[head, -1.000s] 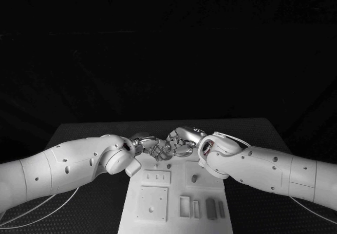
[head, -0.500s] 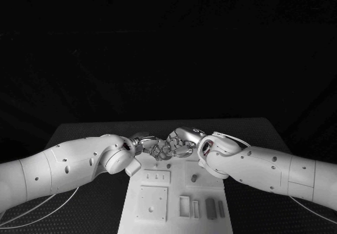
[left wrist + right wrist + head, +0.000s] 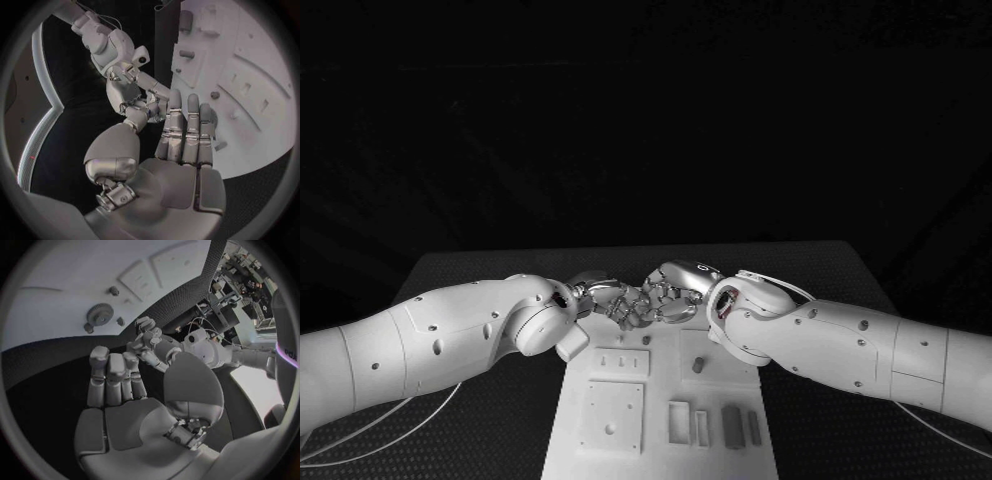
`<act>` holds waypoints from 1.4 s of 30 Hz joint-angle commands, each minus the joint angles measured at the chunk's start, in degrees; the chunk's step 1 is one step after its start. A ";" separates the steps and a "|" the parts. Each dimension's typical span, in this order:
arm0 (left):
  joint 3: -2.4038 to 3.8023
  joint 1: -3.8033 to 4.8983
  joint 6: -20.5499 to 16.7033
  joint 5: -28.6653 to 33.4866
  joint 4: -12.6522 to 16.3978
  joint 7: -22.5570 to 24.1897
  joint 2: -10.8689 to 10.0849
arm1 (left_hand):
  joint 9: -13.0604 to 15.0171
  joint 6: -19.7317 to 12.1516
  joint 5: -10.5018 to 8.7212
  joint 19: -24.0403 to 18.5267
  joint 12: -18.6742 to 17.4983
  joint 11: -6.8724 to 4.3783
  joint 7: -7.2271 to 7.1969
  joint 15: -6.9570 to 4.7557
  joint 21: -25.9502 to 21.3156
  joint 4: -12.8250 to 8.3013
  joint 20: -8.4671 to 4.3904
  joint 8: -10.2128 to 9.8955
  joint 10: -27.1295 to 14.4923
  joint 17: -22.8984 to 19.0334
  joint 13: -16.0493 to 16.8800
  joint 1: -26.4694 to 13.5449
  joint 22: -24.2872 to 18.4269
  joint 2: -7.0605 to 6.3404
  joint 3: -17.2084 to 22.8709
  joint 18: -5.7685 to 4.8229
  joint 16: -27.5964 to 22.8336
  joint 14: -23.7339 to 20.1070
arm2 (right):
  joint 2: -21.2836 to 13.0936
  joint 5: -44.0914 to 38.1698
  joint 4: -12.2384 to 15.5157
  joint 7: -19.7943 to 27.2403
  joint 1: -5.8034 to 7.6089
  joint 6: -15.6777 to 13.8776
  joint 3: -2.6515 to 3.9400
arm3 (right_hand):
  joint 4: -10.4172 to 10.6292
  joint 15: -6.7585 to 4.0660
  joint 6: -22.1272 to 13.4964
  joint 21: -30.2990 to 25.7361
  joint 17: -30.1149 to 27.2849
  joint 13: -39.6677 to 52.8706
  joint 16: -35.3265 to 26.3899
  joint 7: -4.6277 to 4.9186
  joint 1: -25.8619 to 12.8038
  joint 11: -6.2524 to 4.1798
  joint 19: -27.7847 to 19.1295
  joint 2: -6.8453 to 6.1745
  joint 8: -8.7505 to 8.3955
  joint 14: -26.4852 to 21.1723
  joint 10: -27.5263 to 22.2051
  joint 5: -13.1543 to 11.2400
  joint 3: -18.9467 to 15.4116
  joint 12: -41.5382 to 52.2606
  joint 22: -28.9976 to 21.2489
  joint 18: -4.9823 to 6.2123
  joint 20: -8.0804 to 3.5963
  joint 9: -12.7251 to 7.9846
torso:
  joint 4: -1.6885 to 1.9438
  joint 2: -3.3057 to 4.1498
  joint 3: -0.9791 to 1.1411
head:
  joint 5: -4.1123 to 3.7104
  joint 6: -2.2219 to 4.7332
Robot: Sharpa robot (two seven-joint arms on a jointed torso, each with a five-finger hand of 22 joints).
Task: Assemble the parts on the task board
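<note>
The white task board [image 3: 661, 440] lies lengthwise before me. Over its far end my left hand [image 3: 600, 297] and right hand [image 3: 678, 290] meet, fingertips touching. In the left wrist view the left hand [image 3: 181, 150] keeps its long fingers straight and together over the board [image 3: 250, 75], thumb bent towards the right hand [image 3: 128, 87]. In the right wrist view the right hand [image 3: 115, 385] reaches its thumb to the left hand [image 3: 149, 335]. Whether a part sits between them is hidden. A grey gear [image 3: 100, 314] and a small peg [image 3: 114, 290] stand on the board [image 3: 69, 270].
Nearer me the board carries a square plate [image 3: 613, 415], a small slotted plate [image 3: 623, 362], a grey peg [image 3: 698, 366] and grey blocks beside two empty white frames. Black table [image 3: 473, 275] borders the board on both sides. A cable [image 3: 387, 430] trails under the left arm.
The fingers of the two hands have stayed close together over the board's far end. The arms have hardly moved.
</note>
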 commanded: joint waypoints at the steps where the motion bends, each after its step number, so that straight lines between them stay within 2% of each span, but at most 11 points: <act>1: 0.14 0.10 3.31 -0.37 0.51 1.17 0.22 | 0.96 2.09 0.91 -0.55 0.31 0.14 -1.71 -0.20 0.48 0.06 0.01 0.28 0.31 0.10 0.32 0.78 -0.15 -0.14 0.35 0.14 0.39 -0.16 | -0.13 0.30 -0.30 0.31 -0.11 1.04 -0.06 | -0.27 0.08 0.85 0.12 -0.09 0.09 -0.37 1.26 -0.16 -0.10 -0.18 0.45 -0.39 -0.45 -0.41 0.26 0.07 -0.21 0.89 1.76 -0.25 -0.07 | 0.02 0.01 0.01 | -0.03 -0.12; 18: 0.13 0.03 3.19 -0.80 0.27 1.31 0.29 | 1.56 2.39 1.73 -0.78 0.56 0.01 -1.83 -0.20 0.78 0.13 0.00 0.30 0.53 0.14 1.02 1.36 -0.33 -0.62 0.35 0.08 0.58 -0.34 | -0.27 1.36 -0.44 1.04 -0.11 1.55 -0.06 | -0.21 0.21 0.44 -0.11 -0.33 0.10 -0.94 1.42 -0.27 0.05 -0.52 0.19 -0.66 -0.93 -0.74 0.20 0.09 -0.60 0.78 1.76 -0.12 -0.13 | -0.03 0.00 0.00 | 0.00 -0.17; 24: 0.13 -0.04 2.67 -1.09 0.18 1.26 0.37 | 1.63 2.40 1.68 -0.79 0.58 0.01 -1.82 -0.20 0.83 0.17 0.01 0.29 0.53 0.14 1.10 1.45 -0.35 -0.57 0.36 0.07 0.60 -0.36 | -0.27 1.87 -0.51 1.09 -0.11 1.53 -0.06 | 0.11 0.50 -0.47 -0.48 -0.41 0.05 -1.49 1.74 -0.63 0.35 -0.98 -0.52 -1.19 -1.43 -1.28 0.25 -0.09 -1.16 0.63 1.76 0.12 -0.30 | -0.04 0.00 -0.01 | -0.05 -0.23; 26: 0.13 -0.04 1.87 -1.16 0.09 1.24 0.34 | 1.67 2.41 1.60 -0.80 0.59 0.00 -1.81 -0.20 0.85 0.20 0.01 0.28 0.53 0.15 1.16 1.49 -0.36 -0.51 0.36 0.06 0.62 -0.36 | -0.41 2.89 -0.62 1.20 -0.10 1.44 -0.06 | 0.18 0.97 -1.78 -0.90 -0.43 -0.05 -2.01 2.21 -1.33 0.83 -1.52 -0.82 -1.88 -2.20 -2.04 1.48 -1.02 -1.77 0.51 1.76 0.40 -0.55 | -0.03 -0.01 0.00 | -0.05 -0.24; 28: 0.13 -0.04 1.63 -1.38 -0.20 1.21 0.31 | 1.74 2.43 1.48 -0.80 0.62 0.00 -1.79 -0.21 0.90 0.24 0.00 0.27 0.55 0.16 1.24 1.54 -0.38 -0.44 0.35 0.06 0.68 -0.33 | -0.63 4.06 -0.72 1.63 -0.10 1.12 -0.06 | 0.15 1.97 -4.76 -1.97 -0.81 -0.59 -3.26 3.33 -2.34 1.85 -2.80 -1.37 -3.48 -3.78 -3.62 2.39 -2.26 -3.08 0.19 1.76 0.92 -1.25 | -0.03 -0.02 0.00 | -0.05 -0.21; 31: 0.13 -0.04 0.71 -1.76 -0.49 1.15 0.25 | 1.88 2.46 1.18 -0.84 0.64 -0.01 -1.77 -0.23 0.98 0.29 -0.02 0.24 0.55 0.18 1.39 1.61 -0.43 -0.31 0.30 0.07 0.76 -0.31 | -1.10 5.38 -0.62 3.07 -0.09 -1.68 -0.06 | -0.37 3.08 -8.85 -3.55 -1.70 -1.15 -4.99 4.33 -3.53 2.92 -4.83 -2.30 -5.60 -5.45 -5.58 4.02 -4.37 -4.26 -0.22 1.62 1.86 -2.21 | -0.01 -0.04 0.02 | -0.06 -0.17; 34: 0.12 -0.04 0.14 -2.10 -0.60 1.05 0.15 | 2.04 2.20 0.37 -1.11 0.36 0.10 -1.75 -0.19 1.00 0.45 0.00 -0.03 0.13 0.03 1.54 1.62 -0.58 -0.25 0.23 0.03 0.53 -0.77 | -1.48 6.51 -0.60 3.90 -0.09 -2.61 -0.06 | -0.84 1.02 -14.66 -4.00 -1.96 -1.26 -5.24 0.95 -3.81 0.33 -5.48 -2.91 -7.79 -6.08 -6.44 5.89 -7.09 -4.14 -0.18 1.76 2.66 -2.93 | 0.02 -0.01 0.03 | -0.09 -0.13; 37: 0.12 -0.04 -0.15 -2.46 -0.78 1.04 0.13 | 2.15 2.08 -0.22 -1.31 0.22 0.15 -1.66 -0.17 1.06 0.62 0.03 -0.22 0.01 -0.05 1.69 1.63 -0.67 -0.10 0.20 -0.01 0.47 -0.88 | -1.98 8.53 -0.48 4.93 -0.09 -3.13 -0.06 | 0.03 -0.10 -17.94 -4.28 -1.96 -1.34 -4.95 -0.47 -3.97 -0.84 -5.76 -3.72 -7.96 -6.69 -7.02 6.15 -9.04 -3.81 -0.10 1.76 2.83 -2.50 | 0.00 -0.01 0.00 | -0.12 -0.08; 39: 0.12 -0.04 -0.43 -2.68 -0.99 1.01 0.13 | 2.17 2.08 -0.30 -1.35 0.21 0.15 -1.64 -0.16 1.07 0.65 0.03 -0.25 0.01 -0.06 1.72 1.63 -0.68 -0.05 0.20 -0.02 0.47 -0.87 | -2.58 9.79 -0.21 6.01 -0.08 -3.59 -0.06 | 1.19 -0.36 -19.12 -4.56 -2.02 -1.46 -4.78 -0.84 -4.45 -1.10 -6.03 -4.14 -7.37 -7.09 -7.38 0.99 -9.97 -3.65 -0.09 1.76 2.77 -1.79 | 0.07 0.00 -0.01 | -0.03 -0.05; 40: 0.12 -0.04 -0.60 -2.78 -1.10 1.00 0.13 | 2.19 2.08 -0.38 -1.38 0.20 0.15 -1.63 -0.17 1.08 0.67 0.03 -0.27 0.02 -0.06 1.74 1.63 -0.69 -0.01 0.19 -0.03 0.47 -0.86 | -2.85 10.29 -0.10 6.42 -0.08 -3.68 -0.06 | 1.43 -0.39 -19.46 -4.66 -2.04 -1.50 -4.75 -0.99 -4.65 -1.13 -6.17 -4.23 -7.20 -7.24 -7.52 -0.19 -10.28 -3.63 -0.08 1.76 2.76 -1.59 | 0.08 0.00 0.00 | 0.00 -0.05; 42: 0.12 -0.04 -1.32 -3.09 -1.40 0.79 0.06 | 2.23 2.09 -0.47 -1.41 0.21 0.15 -1.60 -0.17 1.12 0.70 0.03 -0.29 0.06 -0.06 1.79 1.64 -0.70 0.06 0.19 -0.03 0.51 -0.82 | -3.82 12.22 0.32 7.91 -0.08 -3.66 -0.06 | 1.69 -0.38 -19.98 -4.87 -2.08 -1.59 -4.75 -1.29 -4.71 -1.12 -6.53 -4.31 -6.86 -7.65 -7.91 -0.41 -10.61 -3.65 -0.04 1.76 2.78 -1.21 | 0.09 0.00 0.03 | 0.09 -0.14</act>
